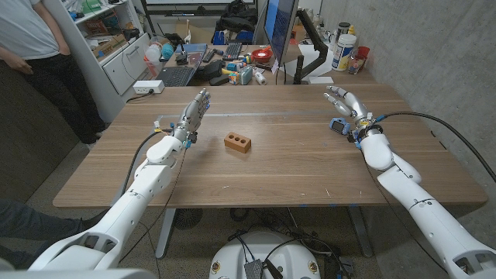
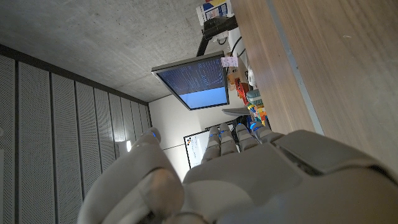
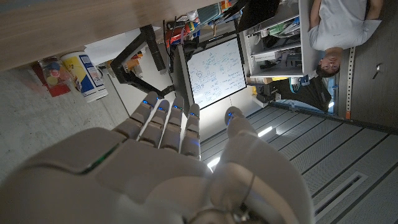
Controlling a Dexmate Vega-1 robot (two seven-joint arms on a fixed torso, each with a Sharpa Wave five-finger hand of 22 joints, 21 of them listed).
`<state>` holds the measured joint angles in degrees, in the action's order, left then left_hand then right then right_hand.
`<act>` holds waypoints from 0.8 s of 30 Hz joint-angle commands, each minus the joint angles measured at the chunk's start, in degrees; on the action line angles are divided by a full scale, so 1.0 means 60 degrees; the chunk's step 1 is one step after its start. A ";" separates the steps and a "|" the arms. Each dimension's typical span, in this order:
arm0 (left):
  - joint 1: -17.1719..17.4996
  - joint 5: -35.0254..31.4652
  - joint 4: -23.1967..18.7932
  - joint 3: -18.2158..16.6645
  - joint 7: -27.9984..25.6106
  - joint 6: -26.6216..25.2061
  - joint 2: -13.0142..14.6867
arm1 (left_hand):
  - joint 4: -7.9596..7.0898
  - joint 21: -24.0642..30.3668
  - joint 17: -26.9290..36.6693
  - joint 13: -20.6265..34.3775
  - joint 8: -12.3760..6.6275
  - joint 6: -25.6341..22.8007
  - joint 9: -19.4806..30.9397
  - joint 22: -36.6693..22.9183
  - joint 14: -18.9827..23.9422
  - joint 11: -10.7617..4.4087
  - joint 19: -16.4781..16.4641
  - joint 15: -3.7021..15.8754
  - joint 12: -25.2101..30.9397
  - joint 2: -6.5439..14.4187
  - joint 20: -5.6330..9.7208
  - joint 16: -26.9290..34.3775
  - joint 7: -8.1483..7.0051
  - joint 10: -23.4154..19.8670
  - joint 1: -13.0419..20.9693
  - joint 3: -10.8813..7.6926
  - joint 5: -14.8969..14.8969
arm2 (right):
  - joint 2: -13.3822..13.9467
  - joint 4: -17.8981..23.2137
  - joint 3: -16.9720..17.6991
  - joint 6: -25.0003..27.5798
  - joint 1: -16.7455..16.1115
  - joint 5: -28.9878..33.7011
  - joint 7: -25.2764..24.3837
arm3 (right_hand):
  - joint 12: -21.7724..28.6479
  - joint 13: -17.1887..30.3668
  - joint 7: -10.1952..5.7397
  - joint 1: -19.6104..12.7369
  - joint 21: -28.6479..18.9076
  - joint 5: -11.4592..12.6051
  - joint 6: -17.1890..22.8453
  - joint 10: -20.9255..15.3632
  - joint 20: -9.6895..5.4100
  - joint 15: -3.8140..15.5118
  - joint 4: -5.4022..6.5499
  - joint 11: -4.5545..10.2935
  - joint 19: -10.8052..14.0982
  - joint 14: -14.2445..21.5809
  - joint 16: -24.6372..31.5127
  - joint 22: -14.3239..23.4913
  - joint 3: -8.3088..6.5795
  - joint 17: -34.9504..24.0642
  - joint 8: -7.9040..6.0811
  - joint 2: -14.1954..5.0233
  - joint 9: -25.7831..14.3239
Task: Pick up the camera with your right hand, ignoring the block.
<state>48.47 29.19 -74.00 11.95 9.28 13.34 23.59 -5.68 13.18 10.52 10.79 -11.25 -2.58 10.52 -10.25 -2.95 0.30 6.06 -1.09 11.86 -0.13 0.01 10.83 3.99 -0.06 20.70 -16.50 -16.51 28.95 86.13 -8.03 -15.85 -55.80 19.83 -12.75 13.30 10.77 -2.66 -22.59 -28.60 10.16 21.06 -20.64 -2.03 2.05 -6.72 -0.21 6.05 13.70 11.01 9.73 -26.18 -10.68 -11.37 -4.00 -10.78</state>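
Observation:
The camera (image 1: pixel 337 125), small and blue-black, lies on the wooden table (image 1: pixel 294 170) at the right, just beside my right hand's wrist on its inner side. My right hand (image 1: pixel 347 104) stands above the table with its fingers stretched away from me, holding nothing; its palm also shows in the right wrist view (image 3: pixel 174 162). The brown block (image 1: pixel 238 142), with holes in its side, sits near the table's middle. My left hand (image 1: pixel 194 110) is raised at the left with fingers extended and nothing in it, and its palm is seen from the left wrist (image 2: pixel 249 180).
A cluttered desk behind the table's far edge carries a monitor (image 1: pixel 280 27), a laptop (image 1: pixel 177 75) and a white canister (image 1: pixel 346 53). A person (image 1: pixel 39 46) stands at the back left by a shelf. A black cable (image 1: pixel 442 128) crosses the table's right side.

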 commanded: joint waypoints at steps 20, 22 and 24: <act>-0.0050 0.0091 0.0281 0.0016 0.0161 0.0101 -0.0093 | 0.0028 -0.0053 0.0024 0.0044 -0.0031 -0.0066 0.0020 -0.0035 -0.0006 -0.0005 -0.0008 0.0028 -0.0011 0.0060 -0.0118 0.0017 -0.0039 0.0049 0.0081 0.0061 0.0035 | 0.0627 0.0945 -0.0379 0.2175 -0.0067 0.1315 0.0477 | -0.0091 0.0027 -0.0199 -0.0286 0.0317 0.0036 -0.0111 0.0192 0.0079 -0.0170 -0.0278 0.0011 -0.0275 -0.0084 -0.0059 0.0030 -0.0078 0.0058 0.0060 0.0125 -0.0047; -0.0079 0.0101 0.0341 0.0022 0.0187 0.0110 -0.0114 | 0.0028 -0.0056 0.0024 0.0044 -0.0031 -0.0068 0.0021 -0.0035 -0.0005 0.0007 -0.0005 0.0032 -0.0012 0.0061 -0.0139 0.0017 -0.0043 0.0051 0.0081 0.0063 0.0036 | 0.0641 0.0992 -0.0398 0.2303 -0.0060 0.1357 0.0509 | -0.0096 0.0027 -0.0202 -0.0338 0.0340 0.0042 -0.0135 0.0203 0.0095 -0.0175 -0.0316 0.0010 -0.0281 -0.0094 -0.0064 0.0029 -0.0090 0.0065 0.0065 0.0147 -0.0047; -0.0106 0.0106 0.0401 0.0030 0.0209 0.0116 -0.0129 | 0.0028 -0.0059 0.0025 0.0045 -0.0032 -0.0074 0.0021 -0.0036 -0.0005 -0.0013 -0.0006 0.0024 -0.0012 0.0062 -0.0150 0.0017 -0.0053 0.0050 0.0082 0.0066 0.0038 | 0.0683 0.1048 -0.0421 0.2409 -0.0050 0.1417 0.0555 | -0.0103 0.0026 -0.0205 -0.0437 0.0384 0.0050 -0.0162 0.0220 0.0121 -0.0188 -0.0382 0.0007 -0.0297 -0.0130 -0.0078 0.0026 -0.0113 0.0075 0.0066 0.0185 -0.0047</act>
<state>48.37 29.58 -72.90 12.06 9.91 14.05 23.08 -5.44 12.91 10.52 10.79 -11.25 -2.88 10.52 -10.25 -2.95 0.31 5.85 -1.10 11.86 0.09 -0.65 10.83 3.68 -0.06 20.93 -16.26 -16.25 32.14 90.79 -9.72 -5.74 -56.26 26.16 -10.48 12.85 10.77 -3.81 -24.42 -26.67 10.16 20.36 -19.60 -1.53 1.23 -8.49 -0.23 4.53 12.89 10.63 9.73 -26.66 -10.12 -10.92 -2.93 -10.78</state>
